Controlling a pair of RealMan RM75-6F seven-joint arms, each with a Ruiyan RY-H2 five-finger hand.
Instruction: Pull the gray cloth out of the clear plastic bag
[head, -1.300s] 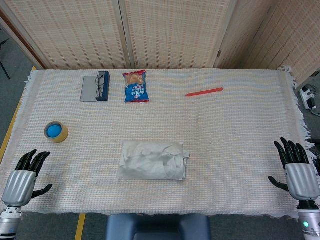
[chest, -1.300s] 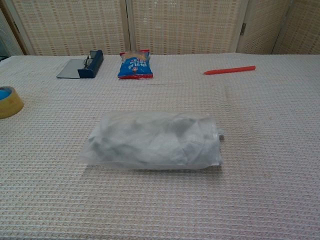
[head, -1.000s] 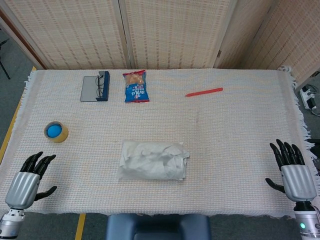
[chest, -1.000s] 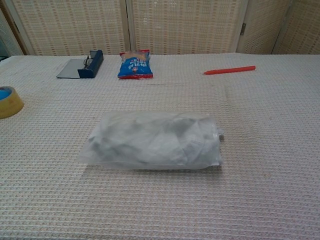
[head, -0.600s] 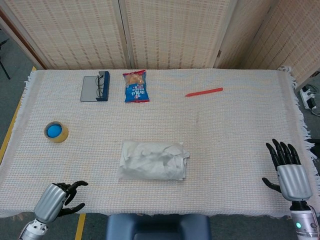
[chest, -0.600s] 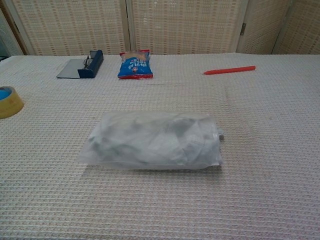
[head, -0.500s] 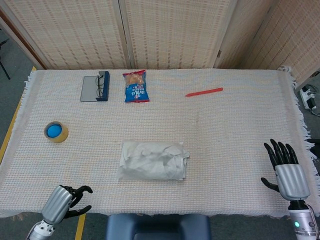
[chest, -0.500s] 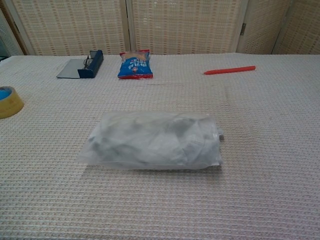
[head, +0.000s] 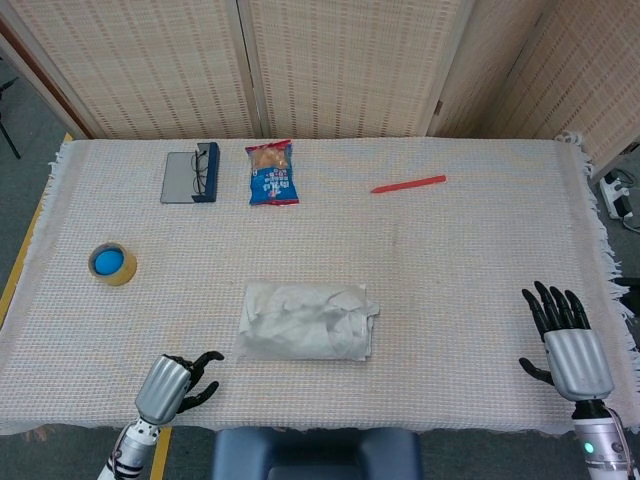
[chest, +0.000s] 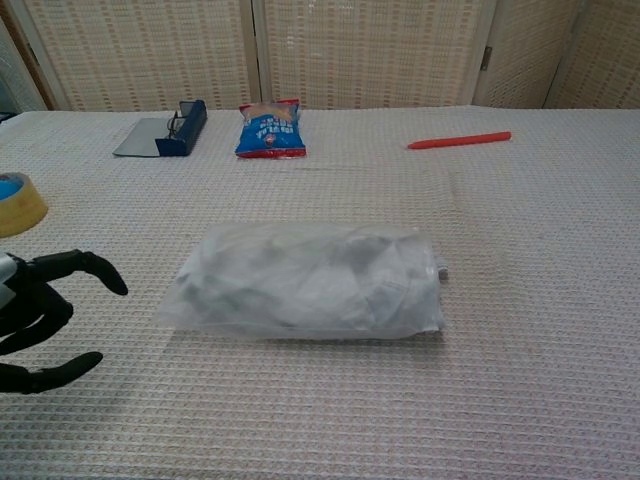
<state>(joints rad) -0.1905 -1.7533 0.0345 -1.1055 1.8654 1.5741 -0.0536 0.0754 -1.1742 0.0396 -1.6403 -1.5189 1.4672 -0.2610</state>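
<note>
Both robot hands empty, low at the near edge.
Left robot hand (head: 172, 382): fingers apart and curved, pointing inward to the right, silver back up. Right robot hand (head: 570, 345): flat, black fingers (head: 553, 305) spread and pointing away, thumb out to the left, wrist below.

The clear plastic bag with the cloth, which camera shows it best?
The chest view: the clear plastic bag fills mid-frame, and the gray cloth shows through it. The head view shows the bag smaller, from above, as a pale crumpled bundle.
</note>
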